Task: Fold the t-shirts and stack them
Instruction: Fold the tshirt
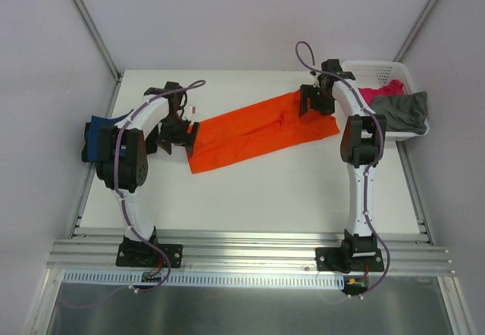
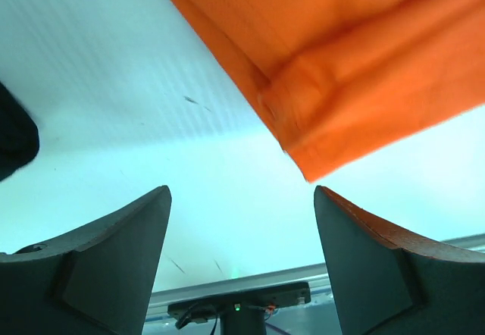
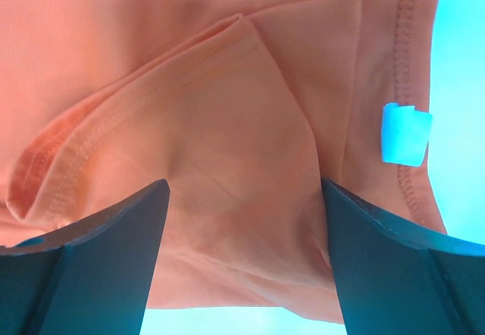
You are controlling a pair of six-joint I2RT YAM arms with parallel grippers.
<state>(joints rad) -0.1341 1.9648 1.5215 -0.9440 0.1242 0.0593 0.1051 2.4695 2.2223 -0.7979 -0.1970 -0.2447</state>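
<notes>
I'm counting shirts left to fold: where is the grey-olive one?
In the top view, the grey-olive t-shirt lies in the white basket at the far right, beside the magenta t-shirt.

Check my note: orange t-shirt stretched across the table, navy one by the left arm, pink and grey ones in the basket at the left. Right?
One slip: the basket with the pink t-shirt and grey t-shirt stands at the far right, not the left, as the top external view shows. The rest holds.
</notes>
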